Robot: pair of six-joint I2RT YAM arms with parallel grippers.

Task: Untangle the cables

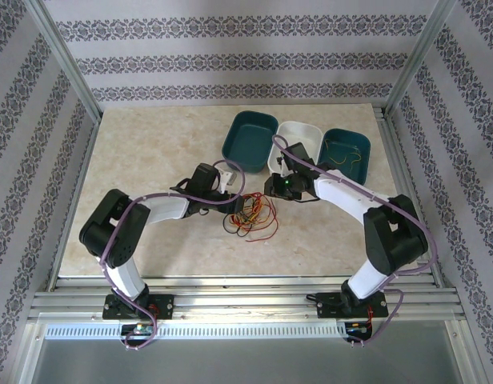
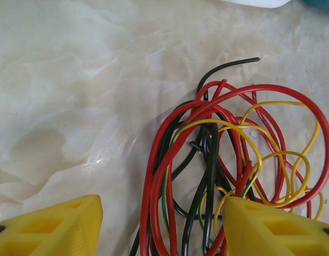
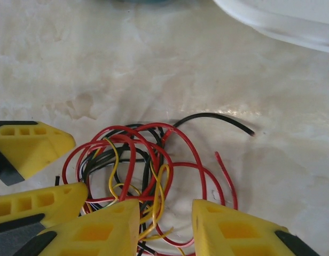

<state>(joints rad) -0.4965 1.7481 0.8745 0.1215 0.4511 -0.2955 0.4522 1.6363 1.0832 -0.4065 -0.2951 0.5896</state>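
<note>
The cables (image 1: 250,214) lie as one tangled bunch of thin red, black and yellow wires on the marble table, between both arms. In the left wrist view the cables (image 2: 218,160) spread from the middle to the right, and my left gripper (image 2: 162,224) stands open low over them, with red and black strands running between its yellow fingers (image 2: 52,226). In the right wrist view my right gripper (image 3: 164,226) is open too, over yellow and red loops of the cables (image 3: 148,165). The left gripper's yellow fingers (image 3: 33,146) show at the left there. From above, the left gripper (image 1: 233,200) and right gripper (image 1: 270,190) nearly meet.
Three bins stand behind the bunch: a teal bin (image 1: 249,142), a white bin (image 1: 298,136) and a second teal bin (image 1: 366,152) holding a loose yellow wire (image 1: 342,156). The white bin's rim (image 3: 282,21) is close ahead of the right gripper. Bare table lies to the left and front.
</note>
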